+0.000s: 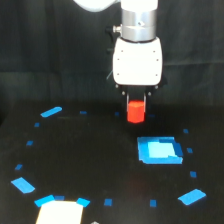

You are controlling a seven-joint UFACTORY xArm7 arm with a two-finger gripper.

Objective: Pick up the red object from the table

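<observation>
The red object [135, 112] is a small red-orange block held between my gripper's [135, 106] dark fingers, below the white wrist housing. It hangs in the air above the black table [90, 150], behind the blue square patch [159, 150]. The gripper is shut on the block's upper part; the block's lower half shows below the fingertips.
Small blue tape marks ring the table. Larger blue patches lie at the back left [51, 112], front left [23, 185] and front right [192, 196]. A white and blue thing [60, 210] sits at the front edge. A black curtain hangs behind.
</observation>
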